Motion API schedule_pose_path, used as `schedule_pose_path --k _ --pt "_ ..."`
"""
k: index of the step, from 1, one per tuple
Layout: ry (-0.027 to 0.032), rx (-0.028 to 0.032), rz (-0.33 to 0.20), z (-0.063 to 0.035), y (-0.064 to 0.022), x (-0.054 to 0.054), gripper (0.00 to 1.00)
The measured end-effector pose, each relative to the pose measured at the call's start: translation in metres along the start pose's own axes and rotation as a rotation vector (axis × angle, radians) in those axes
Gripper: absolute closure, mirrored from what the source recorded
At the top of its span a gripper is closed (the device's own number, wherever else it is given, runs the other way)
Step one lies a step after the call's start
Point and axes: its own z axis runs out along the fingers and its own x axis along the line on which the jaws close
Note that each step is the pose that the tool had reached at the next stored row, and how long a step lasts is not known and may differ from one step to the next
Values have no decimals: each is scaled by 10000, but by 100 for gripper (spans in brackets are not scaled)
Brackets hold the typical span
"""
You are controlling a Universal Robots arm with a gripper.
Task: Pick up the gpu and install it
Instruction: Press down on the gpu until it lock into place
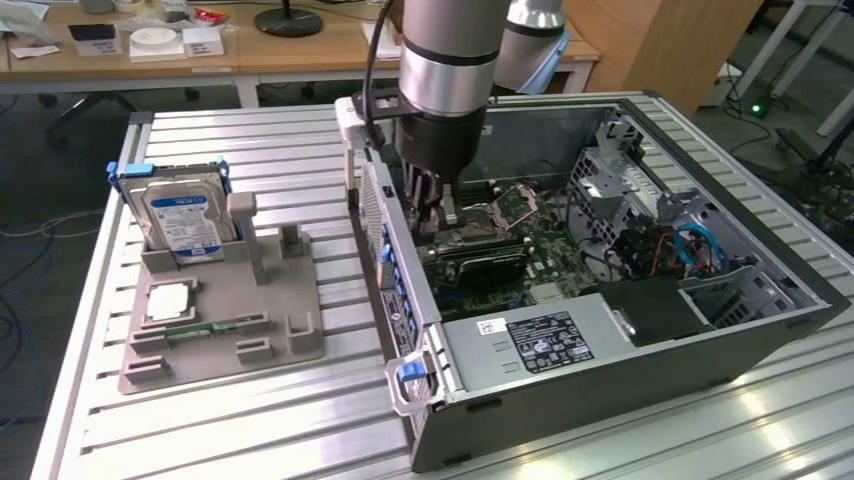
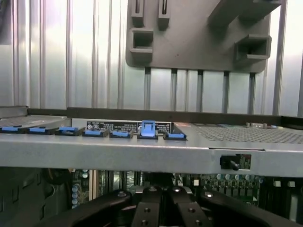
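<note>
Grey computer case (image 1: 787, 300) holds the motherboard (image 1: 534, 265) and the closed pincer (image 1: 430, 215).

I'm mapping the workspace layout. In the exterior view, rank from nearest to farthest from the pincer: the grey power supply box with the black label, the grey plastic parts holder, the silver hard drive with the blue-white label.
1. Grey power supply box with the black label, inside the case, below the pincer.
2. Grey plastic parts holder, on the exterior view's left.
3. Silver hard drive with the blue-white label, upright at the holder's far-left end.

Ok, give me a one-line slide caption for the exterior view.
Arm's shut gripper reaches down into the open PC case over the motherboard; hard drive stands in the grey holder beside it.
</note>
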Motion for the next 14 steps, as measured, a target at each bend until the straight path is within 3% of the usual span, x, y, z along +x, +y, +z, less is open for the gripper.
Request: schedule_pose_path --k 6,14 --pt "2 -52 -4 -14 1 42 89" --pt "14 -65 -16 -13 36 59 89"
